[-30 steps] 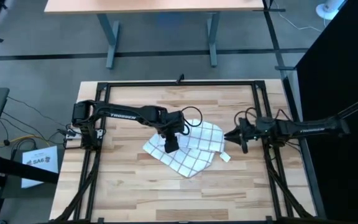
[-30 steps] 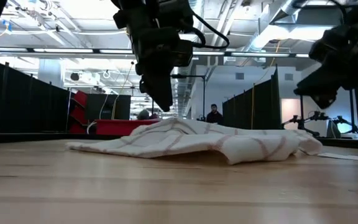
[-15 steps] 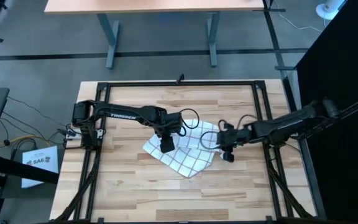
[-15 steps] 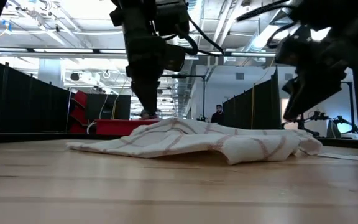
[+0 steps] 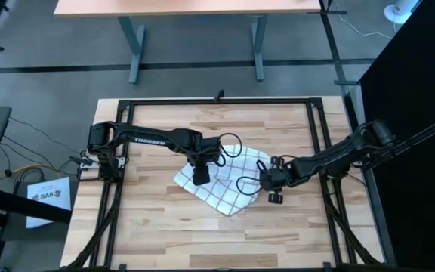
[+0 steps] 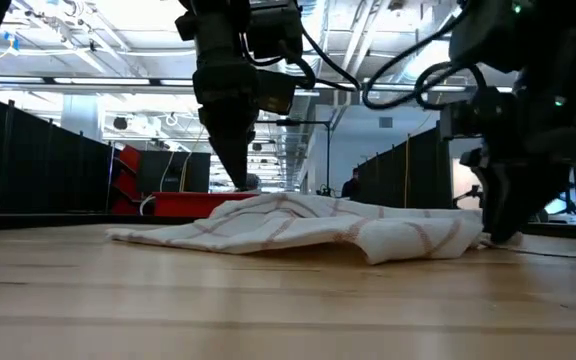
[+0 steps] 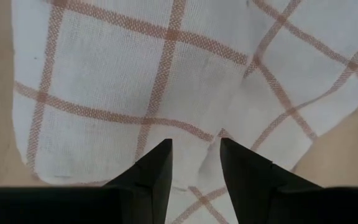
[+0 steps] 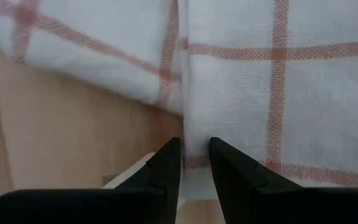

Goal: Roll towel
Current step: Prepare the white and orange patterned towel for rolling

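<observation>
Left hand (image 5: 201,177) and right hand (image 5: 273,198), fingers slightly parted, empty, over diagonal towel (image 5: 229,189).

Bare table (image 5: 165,227) rings the towel (image 5: 229,189); black frame (image 5: 217,101) borders it.

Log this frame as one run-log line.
task: roll towel | left gripper: open, over towel | right gripper: open, at towel's edge | rolled: no
</observation>
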Motion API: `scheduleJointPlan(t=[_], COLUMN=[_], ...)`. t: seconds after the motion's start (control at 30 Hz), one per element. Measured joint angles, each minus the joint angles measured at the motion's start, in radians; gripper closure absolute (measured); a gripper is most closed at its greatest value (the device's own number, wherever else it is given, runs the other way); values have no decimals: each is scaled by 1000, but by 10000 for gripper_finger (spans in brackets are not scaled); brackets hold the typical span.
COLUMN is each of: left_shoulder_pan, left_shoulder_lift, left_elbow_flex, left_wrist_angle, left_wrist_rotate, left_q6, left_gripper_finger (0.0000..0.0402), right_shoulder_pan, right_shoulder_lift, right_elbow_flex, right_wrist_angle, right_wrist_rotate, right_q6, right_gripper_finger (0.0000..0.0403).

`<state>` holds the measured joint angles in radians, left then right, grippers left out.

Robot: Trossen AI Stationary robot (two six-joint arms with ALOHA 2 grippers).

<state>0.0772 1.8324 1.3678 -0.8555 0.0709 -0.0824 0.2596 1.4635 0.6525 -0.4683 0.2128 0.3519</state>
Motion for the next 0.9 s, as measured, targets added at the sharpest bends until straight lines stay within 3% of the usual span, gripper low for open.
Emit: scheduleJointPlan(t=[0.43, 0.57, 0.67, 0.9], left_shoulder_pan=[0, 0, -1, -2], left_shoulder_lift=[0, 0, 0, 0], left_elbow_flex=[0, 0, 0, 0], left_wrist_angle=[2, 2, 2, -42], left_wrist_rotate=[-4, -4, -4, -8], left_q6=[19, 19, 19, 42], left_gripper_finger=[282, 282, 282, 299], right_shoulder_pan=[-20, -24, -27, -9], right_shoulder_lift=[49, 55, 26, -121], right_elbow_flex=[3, 5, 2, 122], right_wrist_angle=[41, 36, 11, -186], right_wrist_rotate=[1, 18, 18, 13], right_q6=[19, 32, 47, 35], right_gripper_finger=[332, 376, 397, 401])
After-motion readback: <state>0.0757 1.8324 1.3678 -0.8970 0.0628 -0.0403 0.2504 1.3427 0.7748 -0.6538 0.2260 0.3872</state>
